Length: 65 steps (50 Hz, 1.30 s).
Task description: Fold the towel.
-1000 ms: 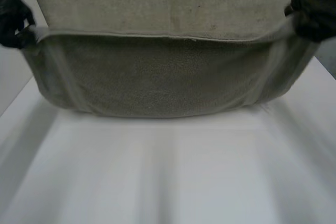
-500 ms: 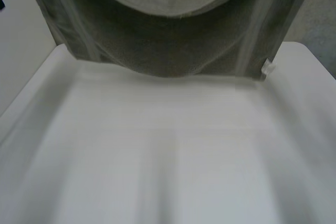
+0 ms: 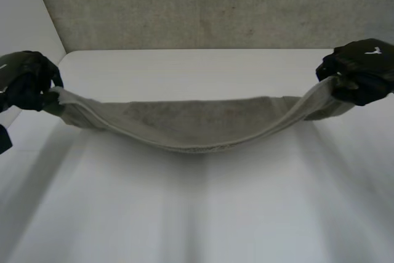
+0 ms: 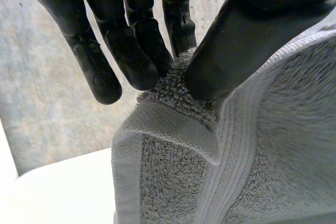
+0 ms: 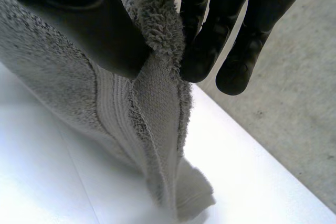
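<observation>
Grey terry towel [image 3: 197, 124] slung between left robot hand [image 3: 28, 81] and right robot hand [image 3: 360, 72], each pinching an end thumb-to-fingers, middle sagging over white table [image 3: 203, 214] — hold your pinches level, lower evenly so edges align.

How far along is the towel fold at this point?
Done: the left hand and right hand each pinch one end of the towel. In hand: it hangs strung between them, sagging in the middle toward the table. Left: no finished fold lies on the table yet; the towel must be laid down and folded.
</observation>
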{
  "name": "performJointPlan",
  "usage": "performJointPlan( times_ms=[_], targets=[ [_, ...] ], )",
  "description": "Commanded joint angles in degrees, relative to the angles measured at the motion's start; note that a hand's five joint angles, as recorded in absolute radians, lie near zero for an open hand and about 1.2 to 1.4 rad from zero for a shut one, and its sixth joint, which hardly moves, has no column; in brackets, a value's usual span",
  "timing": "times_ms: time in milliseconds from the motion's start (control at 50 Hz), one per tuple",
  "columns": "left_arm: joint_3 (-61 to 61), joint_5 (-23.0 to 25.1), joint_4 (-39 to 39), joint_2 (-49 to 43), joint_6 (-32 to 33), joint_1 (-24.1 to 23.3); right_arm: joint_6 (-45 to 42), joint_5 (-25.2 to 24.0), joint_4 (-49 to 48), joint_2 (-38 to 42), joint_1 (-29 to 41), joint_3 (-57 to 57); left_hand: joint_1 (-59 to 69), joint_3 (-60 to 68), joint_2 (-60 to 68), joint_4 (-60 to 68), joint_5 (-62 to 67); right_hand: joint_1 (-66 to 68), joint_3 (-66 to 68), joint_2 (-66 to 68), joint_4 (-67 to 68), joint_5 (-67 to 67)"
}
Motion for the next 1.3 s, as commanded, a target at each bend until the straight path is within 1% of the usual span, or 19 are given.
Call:
performJointPlan(
  times_ms=[20, 180, 360, 460, 520, 580, 620, 640, 680, 740, 760, 900, 1060, 1200, 1220, 1240, 1260, 1280, 1300],
  targets=[
    [-1.95, 4.11, -0.56, 7.39, -1.19, 4.43, 3.62, -6.42, 1.48, -7.05, -6.67, 2.02, 7.17, 2.99, 4.44, 2.01, 5.26, 3.79, 3.30, 5.27, 3.24, 3.61],
    [-1.78, 4.12, -0.03, 7.58, -4.09, 4.69, 5.74, -7.57, 1.57, -7.41, -8.36, 1.49, 7.17, 2.99, 4.44, 2.01, 5.26, 3.79, 3.30, 5.27, 3.24, 3.61],
    [-2.21, 4.38, 0.05, 5.55, -4.27, 4.87, 5.83, -6.87, 1.48, -5.92, -8.09, 2.46, 7.17, 2.99, 4.44, 2.01, 5.26, 3.79, 3.30, 5.27, 3.24, 3.61],
    [-2.13, 4.12, 0.58, -0.23, -3.30, 2.59, 5.82, -6.61, 0.95, 0.92, -7.22, 2.02, 7.17, 2.99, 4.44, 2.01, 5.26, 3.79, 3.30, 5.27, 3.24, 3.61],
    [-1.77, 4.03, 1.64, -2.18, -3.30, 1.88, 5.83, -6.34, 0.86, 2.52, -6.51, 1.49, 7.17, 2.99, 4.44, 2.01, 5.26, 3.79, 3.30, 5.27, 3.24, 3.61],
    [-0.54, 3.32, 5.85, -6.58, -3.57, 0.30, 5.83, -5.02, 0.60, 7.09, -4.05, -0.88, 7.17, 2.99, 4.44, 2.01, 5.26, 3.79, 3.30, 5.27, 3.24, 3.61],
    [1.99, 0.53, 8.83, -12.43, -3.57, -1.54, 5.83, -2.93, 0.60, 12.52, -1.34, -3.59, 7.17, 2.99, 4.44, 2.01, 5.26, 3.79, 3.30, 5.27, 3.24, 3.61],
    [2.00, 0.51, 8.84, -12.47, -3.57, -1.55, 5.83, -2.92, 0.60, 12.54, -1.33, -3.61, 7.17, 2.99, 4.44, 2.01, 5.26, 3.79, 3.30, 5.27, 3.24, 3.61],
    [5.76, -3.51, 9.02, -18.85, -3.31, -4.61, 5.83, -0.82, 0.42, 16.48, 0.34, -5.97, 7.17, 2.99, 4.44, 2.01, 5.26, 3.79, 3.30, 5.27, 3.24, 3.61],
    [9.72, -7.21, 8.32, -24.57, -2.34, -6.20, 5.91, 0.68, -0.97, 20.96, 1.48, -8.34, 7.17, 2.99, 4.44, 2.01, 5.26, 3.79, 3.30, 5.27, 3.24, 3.61],
    [9.74, -7.22, 8.32, -24.60, -2.34, -6.21, 5.91, 0.69, -0.98, 20.98, 1.49, -8.35, 7.17, 2.99, 4.44, 2.01, 5.26, 3.79, 3.30, 5.27, 3.24, 3.61],
    [18.77, -12.57, 4.81, -36.70, 6.08, -9.01, 8.89, 4.55, -6.42, 28.87, 4.12, -12.91, 7.17, 2.99, 4.44, 2.01, 5.26, 3.79, 3.30, 5.27, 3.24, 3.61],
    [25.90, -18.03, 2.08, -43.83, 8.21, -10.95, 14.87, 9.73, -12.49, 35.03, 5.35, -18.27, 7.17, 2.99, 4.44, 2.01, 5.26, 3.79, 3.30, 5.27, 3.24, 3.61],
    [28.72, -18.56, 1.99, -46.04, 8.21, -12.45, 15.41, 12.73, -13.99, 38.03, 5.70, -21.18, 7.17, 2.99, 4.44, 2.01, 5.26, 3.79, 3.30, 5.27, 3.24, 3.61],
    [29.25, -18.56, 1.90, -46.22, 8.21, -12.79, 15.41, 13.08, -14.08, 38.73, 6.40, -21.88, -0.97, -5.15, -3.69, -6.12, -2.88, 3.79, 3.30, 5.27, 3.24, 3.61],
    [29.60, -18.56, 1.90, -46.39, 8.21, -13.06, 15.32, 13.52, -14.17, 39.17, 7.28, -22.50, -19.54, -23.71, -22.26, -24.69, -21.45, -16.46, -16.95, -14.99, -17.01, -16.64],
    [29.60, -18.56, 1.90, -46.39, 8.21, -13.06, 15.32, 13.52, -14.17, 39.17, 7.29, -22.50, -19.72, -23.90, -22.45, -24.88, -21.63, -16.67, -17.16, -15.19, -17.22, -16.85],
    [29.86, -18.65, 1.90, -46.39, 8.21, -13.41, 15.23, 14.13, -14.25, 39.52, 7.81, -22.85, -38.71, -42.88, -41.43, -43.86, -40.62, -51.14, -51.63, -49.67, -51.69, -51.32],
    [30.04, -18.65, 1.81, -46.22, 8.21, -13.76, 15.23, 14.83, -14.34, 39.61, 8.16, -22.94, -48.72, -52.90, -51.45, -53.88, -50.63, -66.21, -66.70, -64.73, -66.76, -66.39]
  ],
)
